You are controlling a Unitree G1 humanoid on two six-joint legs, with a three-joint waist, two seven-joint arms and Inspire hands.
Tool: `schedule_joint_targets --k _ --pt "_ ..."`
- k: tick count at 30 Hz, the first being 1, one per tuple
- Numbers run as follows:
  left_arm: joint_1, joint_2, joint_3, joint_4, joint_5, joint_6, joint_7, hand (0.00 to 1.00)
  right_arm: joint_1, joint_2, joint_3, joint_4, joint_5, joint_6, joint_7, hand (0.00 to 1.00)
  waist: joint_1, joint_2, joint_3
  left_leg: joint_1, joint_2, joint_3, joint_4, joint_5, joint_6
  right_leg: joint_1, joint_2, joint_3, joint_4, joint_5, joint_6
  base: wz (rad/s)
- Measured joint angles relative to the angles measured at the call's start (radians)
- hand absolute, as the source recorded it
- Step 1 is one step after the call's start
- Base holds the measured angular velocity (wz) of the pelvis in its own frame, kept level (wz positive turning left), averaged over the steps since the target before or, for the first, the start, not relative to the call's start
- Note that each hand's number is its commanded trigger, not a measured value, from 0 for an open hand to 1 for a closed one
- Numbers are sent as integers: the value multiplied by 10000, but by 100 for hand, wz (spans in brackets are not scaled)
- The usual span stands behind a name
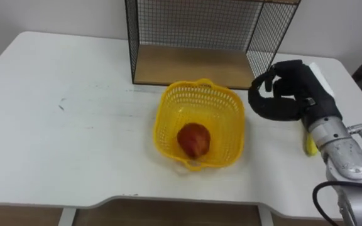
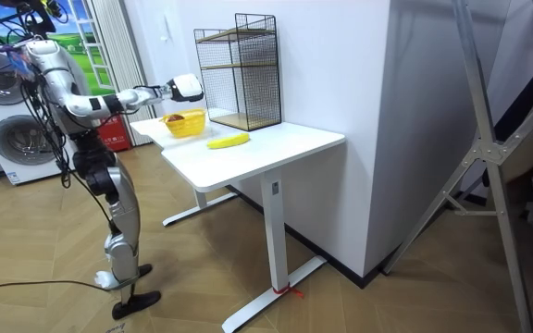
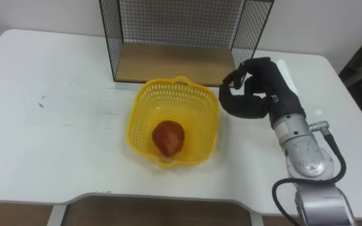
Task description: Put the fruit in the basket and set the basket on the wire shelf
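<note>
On the table (image 1: pixel 55 144) w/ wire shelf (image 1: pixel 187 66) at back, the basket (image 1: pixel 163 125) holds an apple (image 1: pixel 194 139), right hand (image 1: pixel 281 94) hovers curled & empty beside it, so fruit-loading looks approx half done: next needs a reach down to the banana (image 1: pixel 310 145) by its wrist.

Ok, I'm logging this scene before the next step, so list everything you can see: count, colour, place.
table: one, white, carries all the task things
wire shelf: one, black mesh with wooden boards, at the table's far edge
basket: one, yellow, on the table in front of the wire shelf
red fruit: one, apple-like, lying in the basket
banana: one, yellow, on the table to the robot's right of the basket
washing machines: apparently two, white, stacked, behind the robot
metal frame: one, grey, at the room view's right
right hand: one, black, fingers curled on nothing, held above the table just right of the basket
</note>
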State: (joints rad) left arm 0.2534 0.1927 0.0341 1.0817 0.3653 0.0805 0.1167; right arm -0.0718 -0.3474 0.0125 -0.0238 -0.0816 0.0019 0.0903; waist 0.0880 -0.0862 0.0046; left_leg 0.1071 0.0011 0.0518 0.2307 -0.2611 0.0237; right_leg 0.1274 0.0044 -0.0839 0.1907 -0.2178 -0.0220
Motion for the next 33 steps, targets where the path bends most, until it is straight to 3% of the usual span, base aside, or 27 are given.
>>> schedule_joint_targets --k 5,14,17,18,33 --pt "10 22 -28 1 2 -6 0 0 -275 0 448 -220 -842 0 322 100 37 -158 13 -132 -6 -27 15 3 -5 -81 -1 -19 -29 0 -1 1" --pt "19 54 -28 -11 1 2 0 0 -268 1 826 -382 -846 4 765 100 280 -151 15 -115 -3 -73 7 3 -5 -56 -6 -71 -52 0 -1 0" --pt "26 54 -28 -7 2 6 0 0 -268 2 859 -382 -847 5 897 40 279 -118 38 -117 -5 -74 11 3 -5 -54 -11 -85 -49 1 -1 0" --pt "41 54 -35 -6 0 9 0 0 -267 2 858 -379 -842 5 932 0 268 -104 47 -118 -6 -80 20 3 -5 -43 -13 -99 -48 0 -1 3" --pt "8 -95 25 177 2 5 1 0 -128 14 426 167 -399 -25 296 0 -64 59 38 -120 -47 -303 205 3 -5 138 -47 -328 -52 6 2 5"
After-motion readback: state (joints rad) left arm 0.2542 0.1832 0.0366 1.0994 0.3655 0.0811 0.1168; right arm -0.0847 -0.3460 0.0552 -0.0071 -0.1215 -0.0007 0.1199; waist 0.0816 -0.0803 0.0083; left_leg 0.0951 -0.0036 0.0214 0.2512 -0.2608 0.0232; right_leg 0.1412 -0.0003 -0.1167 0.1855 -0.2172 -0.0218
